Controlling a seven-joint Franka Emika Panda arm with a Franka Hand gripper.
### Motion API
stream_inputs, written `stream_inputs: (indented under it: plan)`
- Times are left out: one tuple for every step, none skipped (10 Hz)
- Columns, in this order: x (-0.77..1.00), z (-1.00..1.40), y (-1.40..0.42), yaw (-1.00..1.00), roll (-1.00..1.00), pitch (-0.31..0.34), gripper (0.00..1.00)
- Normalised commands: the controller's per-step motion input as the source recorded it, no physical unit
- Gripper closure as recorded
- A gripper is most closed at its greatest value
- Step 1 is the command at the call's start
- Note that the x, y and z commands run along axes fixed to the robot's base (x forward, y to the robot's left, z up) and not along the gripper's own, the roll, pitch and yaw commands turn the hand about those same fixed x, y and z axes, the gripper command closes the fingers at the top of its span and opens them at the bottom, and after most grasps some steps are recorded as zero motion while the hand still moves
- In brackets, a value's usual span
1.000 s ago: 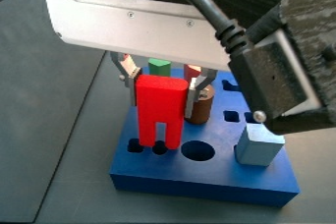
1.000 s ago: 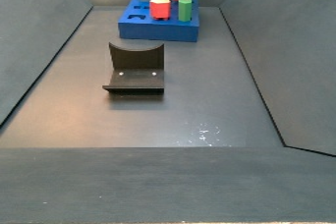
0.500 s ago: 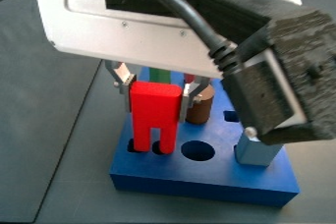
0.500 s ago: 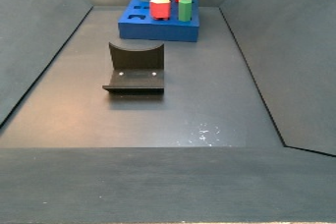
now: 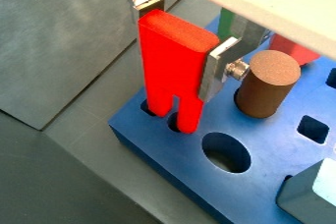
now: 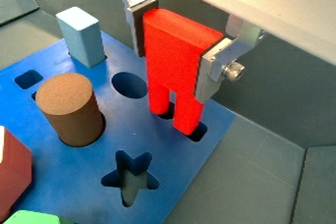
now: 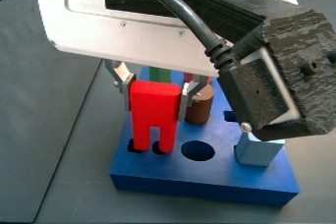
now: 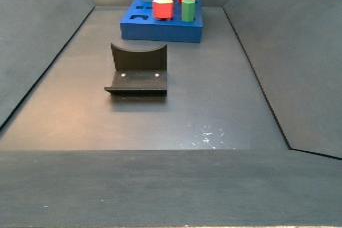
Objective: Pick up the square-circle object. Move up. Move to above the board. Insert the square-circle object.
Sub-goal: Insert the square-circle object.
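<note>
Red and upright, the square-circle object (image 5: 175,59) is hovering with both legs just over holes at the near corner of the board (image 5: 184,165), while the claw (image 6: 175,43) is gripping its upper sides beside a brown cylinder (image 6: 70,110)

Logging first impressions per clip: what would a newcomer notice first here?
The tall red square-circle object, its legs just over holes at a corner of the blue board, gripped by the gripper. A brown cylinder stands beside it; the fixture sits mid-floor.
</note>
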Motion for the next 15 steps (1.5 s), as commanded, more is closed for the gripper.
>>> stream_inputs:
  plan:
    - [-0.01,0.00,0.00,0.00,-0.02,-0.029,1.00]
    - [-0.19,-0.19,0.00,0.00,0.06,-0.029,1.00]
    - [-0.08,-0.10,0.00,0.03,0.00,-0.014,1.00]
    - [-0.03,0.00,0.00,0.02,0.00,-0.010,1.00]
    - [-0.28,-0.17,0.01,0.00,0.00,-0.026,1.00]
    - [-0.03,0.00,0.00,0.01,-0.01,-0.010,1.00]
    - [0.00,0.00,-0.02,0.00,0.00,-0.003,1.00]
    - [-0.06,-0.20,-0.05,0.00,0.00,-0.027,1.00]
    - [0.00,-0.37,-0.01,0.10,0.06,-0.017,1.00]
    - [0.00,-0.39,0.15,0.10,0.14,0.000,1.00]
    - [0.00,-0.37,0.41,0.18,0.22,-0.003,1.00]
    - [0.00,-0.33,0.43,0.26,0.31,-0.004,1.00]
    - [-0.09,-0.22,0.26,0.30,0.46,-0.020,1.00]
    - [-0.13,-0.27,0.07,0.32,0.50,-0.067,1.00]
    - [-0.06,-0.46,0.00,0.22,0.40,-0.107,1.00]
